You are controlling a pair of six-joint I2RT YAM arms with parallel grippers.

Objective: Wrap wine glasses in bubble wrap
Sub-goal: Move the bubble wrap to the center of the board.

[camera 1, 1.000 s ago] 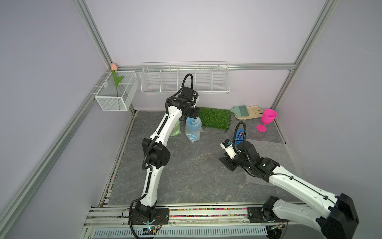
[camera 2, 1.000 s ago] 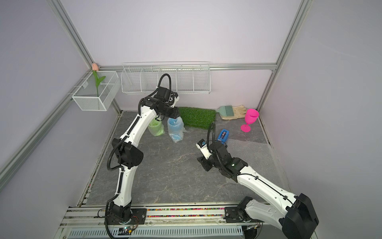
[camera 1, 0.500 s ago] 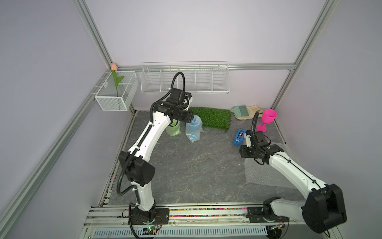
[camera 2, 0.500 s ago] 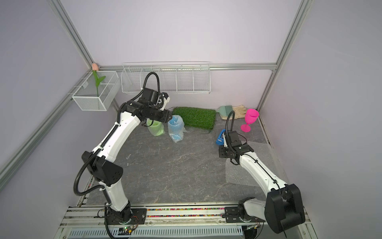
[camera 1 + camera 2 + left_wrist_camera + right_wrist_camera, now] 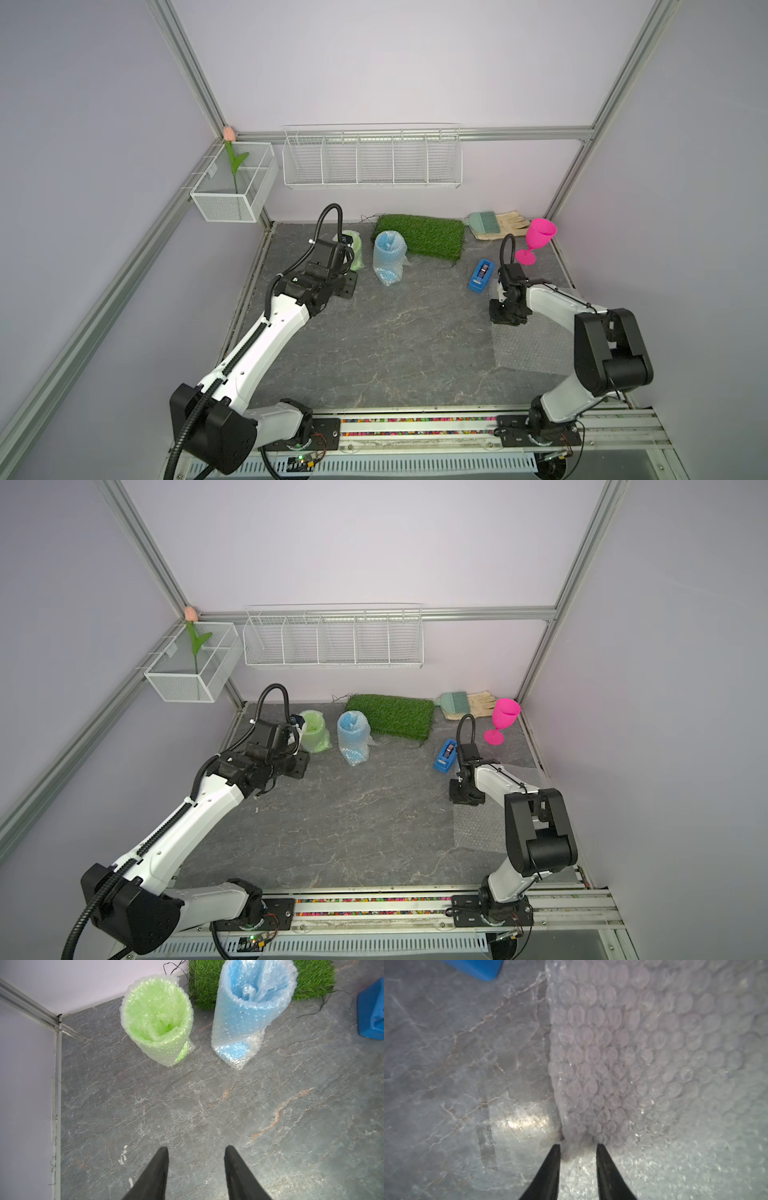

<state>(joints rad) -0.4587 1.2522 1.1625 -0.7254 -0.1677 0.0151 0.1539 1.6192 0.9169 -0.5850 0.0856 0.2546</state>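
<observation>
Bubble wrap fold between right jaws.

The tabletop is matt grey stone-look, veined and faintly rough. The bubble wrap is clear glossy plastic — pimpled with air cells — and the pink goblet smooth opaque plastic. The grass mat is coarse, fibrous.

Grey stone-pattern tabletop. Green grass mat lies flat at back wall. Blue tape dispenser on tabletop, near mat's right front corner. Teal brush touches pale work gloves, back right. White wire rack on back wall. Mesh basket on left rail holds fake tulip.
</observation>
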